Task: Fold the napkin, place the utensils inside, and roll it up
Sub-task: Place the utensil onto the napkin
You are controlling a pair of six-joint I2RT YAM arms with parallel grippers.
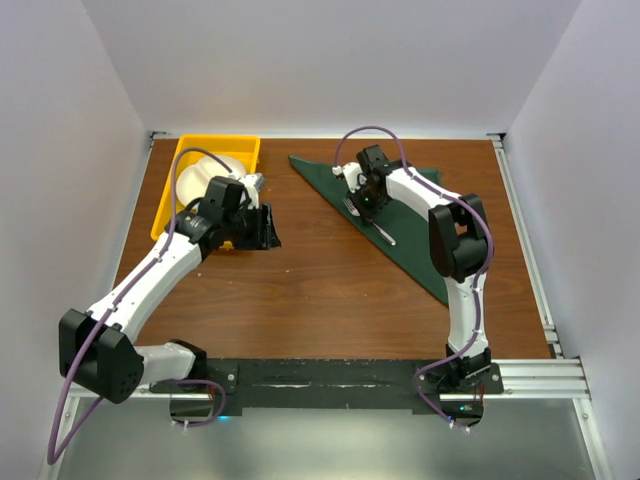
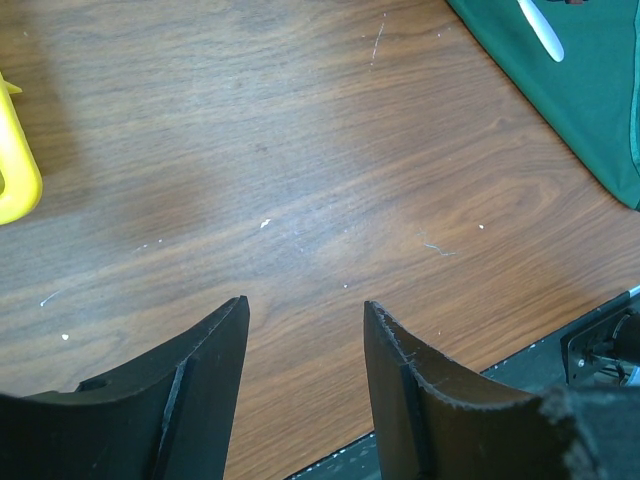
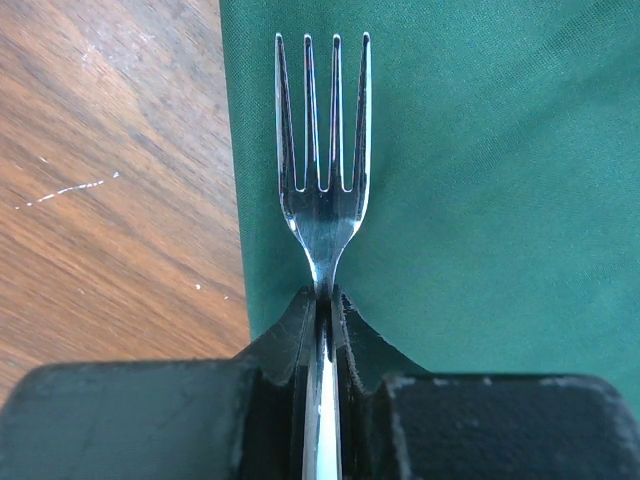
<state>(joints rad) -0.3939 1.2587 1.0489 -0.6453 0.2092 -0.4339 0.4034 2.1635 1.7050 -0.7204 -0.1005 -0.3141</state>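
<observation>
The dark green napkin (image 1: 410, 225) lies folded into a triangle at the back right of the table. It also shows in the right wrist view (image 3: 480, 180) and at the top right of the left wrist view (image 2: 590, 110). My right gripper (image 3: 323, 300) is shut on the neck of the silver fork (image 3: 322, 190). The tines point away over the napkin, close to its left edge. From above, the right gripper (image 1: 364, 202) sits over the napkin with the fork tines (image 1: 349, 207) beside it. The fork's slim silver handle (image 1: 386, 236) lies over the napkin. My left gripper (image 2: 305, 305) is open and empty over bare wood.
A yellow tray (image 1: 240, 145) holding a white plate (image 1: 215, 165) stands at the back left, just behind the left gripper (image 1: 266, 232). Its corner shows in the left wrist view (image 2: 15, 170). White walls enclose the table. A black strip runs along the near edge.
</observation>
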